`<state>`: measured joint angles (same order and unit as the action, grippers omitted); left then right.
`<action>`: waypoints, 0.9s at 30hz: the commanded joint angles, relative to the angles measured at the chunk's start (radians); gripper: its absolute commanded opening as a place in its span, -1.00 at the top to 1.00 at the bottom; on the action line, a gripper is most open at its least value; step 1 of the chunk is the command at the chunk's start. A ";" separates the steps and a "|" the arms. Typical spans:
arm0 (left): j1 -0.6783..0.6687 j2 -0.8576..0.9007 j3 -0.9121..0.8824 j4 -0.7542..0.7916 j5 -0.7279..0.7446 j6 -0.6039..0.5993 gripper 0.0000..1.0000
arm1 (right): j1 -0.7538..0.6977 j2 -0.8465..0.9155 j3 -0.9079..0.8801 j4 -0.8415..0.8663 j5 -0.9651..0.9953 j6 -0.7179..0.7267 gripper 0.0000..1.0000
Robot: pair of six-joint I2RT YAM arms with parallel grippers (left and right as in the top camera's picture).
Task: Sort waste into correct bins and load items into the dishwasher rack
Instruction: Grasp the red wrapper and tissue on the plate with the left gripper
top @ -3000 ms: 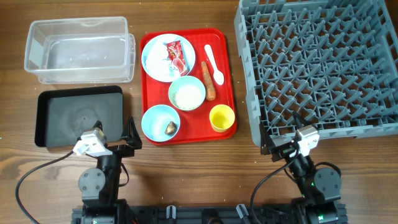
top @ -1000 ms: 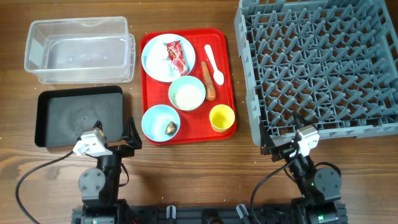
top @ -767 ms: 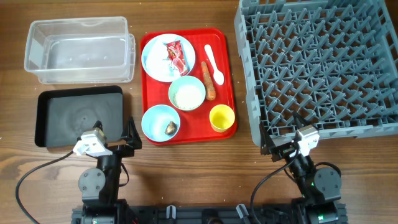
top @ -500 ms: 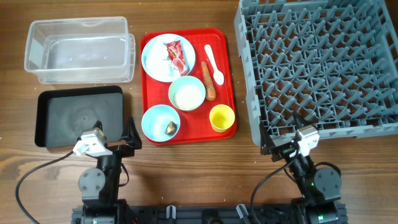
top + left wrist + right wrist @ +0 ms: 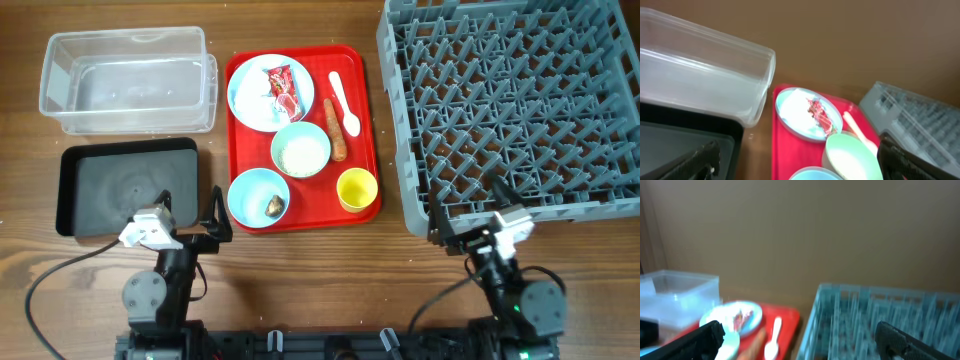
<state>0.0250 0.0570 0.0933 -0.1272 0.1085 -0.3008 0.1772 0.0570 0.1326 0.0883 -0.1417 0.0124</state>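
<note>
On the red tray [image 5: 355,60], a pale blue plate [image 5: 250,105] holds a red wrapper [image 5: 282,85] and white tissue [image 5: 269,88]. A pale green bowl [image 5: 300,150] holds rice. A pale blue bowl [image 5: 250,195] holds a brown lump [image 5: 274,205]. An orange stick [image 5: 335,130] and a yellow cup [image 5: 356,188] lie beside them. The clear tub [image 5: 125,80], black tray [image 5: 125,185] and grey rack [image 5: 515,110] hold nothing. My left gripper [image 5: 187,215] and right gripper [image 5: 468,215] are open and empty at the near edge. The left wrist view shows the plate [image 5: 795,107] and green bowl [image 5: 850,157].
A white plastic spoon [image 5: 343,100] lies on the red tray next to the orange stick. The rack's near left corner is just in front of my right gripper. The black tray's near right corner is next to my left gripper. The right wrist view is blurred.
My right arm has shifted a little right and risen. My left gripper has nudged slightly. The objects have not moved.
</note>
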 commanded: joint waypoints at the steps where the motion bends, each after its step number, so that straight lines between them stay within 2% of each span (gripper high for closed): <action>1: -0.006 0.154 0.238 -0.090 0.025 0.074 -0.99 | 0.005 0.164 0.264 -0.075 -0.016 -0.041 -1.00; 4: -0.006 0.424 0.514 -0.219 0.025 0.137 -1.00 | 0.005 0.360 0.499 -0.200 -0.016 -0.066 -0.99; 8: -0.016 0.831 0.941 -0.432 0.026 0.137 -1.00 | 0.005 0.647 0.834 -0.427 -0.061 -0.065 -0.99; 9: -0.029 0.936 1.062 -0.506 0.026 0.138 -1.00 | 0.005 0.708 0.908 -0.492 -0.063 -0.065 -1.00; 10: -0.063 1.124 1.289 -0.657 0.004 0.146 -0.99 | 0.005 0.820 1.043 -0.623 -0.056 -0.065 -1.00; 14: -0.180 1.570 1.822 -0.969 -0.100 0.236 -0.99 | 0.005 1.043 1.268 -0.816 -0.055 -0.065 -1.00; 16: -0.238 1.776 2.030 -1.041 -0.099 0.245 -1.00 | 0.005 1.120 1.287 -0.828 -0.056 -0.062 -1.00; 22: -0.295 2.079 2.054 -0.896 -0.072 0.225 -1.00 | 0.005 1.264 1.286 -0.973 -0.063 -0.062 -0.99; 27: -0.295 2.321 2.053 -0.841 -0.095 0.075 -1.00 | 0.005 1.346 1.286 -1.024 -0.063 -0.062 -0.99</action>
<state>-0.2684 2.3070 2.1250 -0.9836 0.0307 -0.1638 0.1806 1.3819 1.4025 -0.9310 -0.1905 -0.0471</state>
